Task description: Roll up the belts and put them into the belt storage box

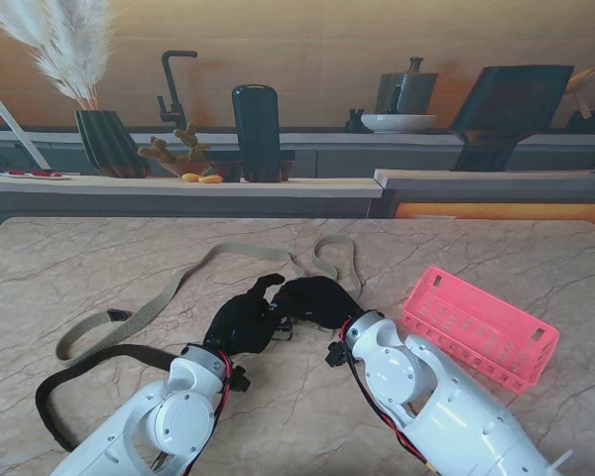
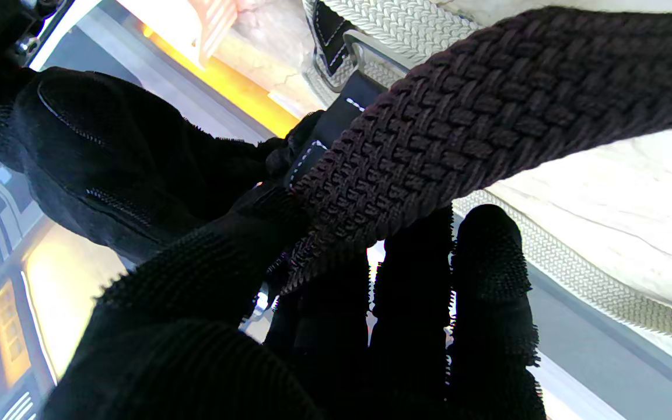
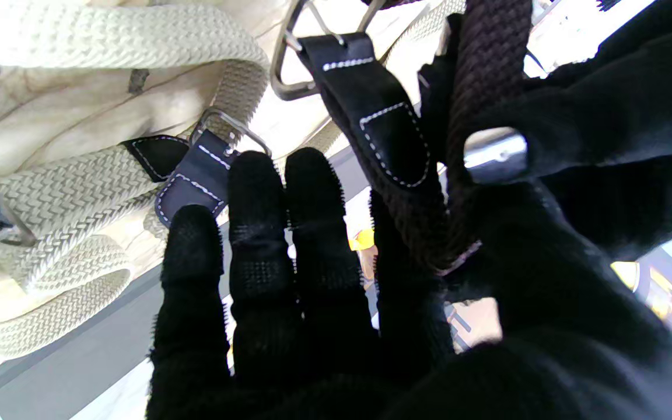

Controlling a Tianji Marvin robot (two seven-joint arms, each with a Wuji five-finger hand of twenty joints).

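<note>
A dark braided belt [image 1: 55, 382] loops over the table's near left and runs up into my two black-gloved hands at the middle. My left hand [image 1: 240, 319] is shut on it; in the left wrist view the belt [image 2: 487, 105] passes between thumb and fingers [image 2: 487, 268]. My right hand [image 1: 317, 300] pinches the same belt near its buckle end, where a black leather tab [image 3: 382, 116] and a metal buckle [image 3: 292, 64] show. A beige woven belt [image 1: 193, 273] lies unrolled beyond the hands. The pink storage box [image 1: 481, 327] stands to the right of my right arm.
The beige belt [image 3: 79, 192] curls in a loop just beyond my right hand, its own buckle [image 3: 225, 128] close to the fingertips. Past the table's far edge a counter [image 1: 178, 183] holds a vase, a black bottle and kitchen items.
</note>
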